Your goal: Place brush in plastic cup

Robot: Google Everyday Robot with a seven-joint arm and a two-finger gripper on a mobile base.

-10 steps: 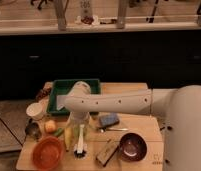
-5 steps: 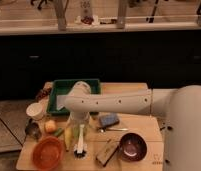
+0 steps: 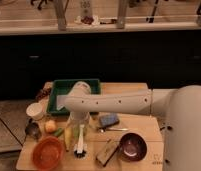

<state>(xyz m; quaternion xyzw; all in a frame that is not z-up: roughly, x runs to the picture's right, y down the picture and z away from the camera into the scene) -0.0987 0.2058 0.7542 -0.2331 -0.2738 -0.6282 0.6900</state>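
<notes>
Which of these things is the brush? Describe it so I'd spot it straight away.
On the wooden table, find the orange bowl at the front left. Right of it lies a yellow banana, then the brush, just below the end effector. Unlike the banana, it is a slim white stick ending in a dark bristle head.

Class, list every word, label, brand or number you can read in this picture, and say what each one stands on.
No text here can be read.
card at the top of the view: dark marks, too blurred to read.
robot base: a small mark, too small to read.
brush, cup and gripper, which hangs just above the brush: no lettering visible.
</notes>
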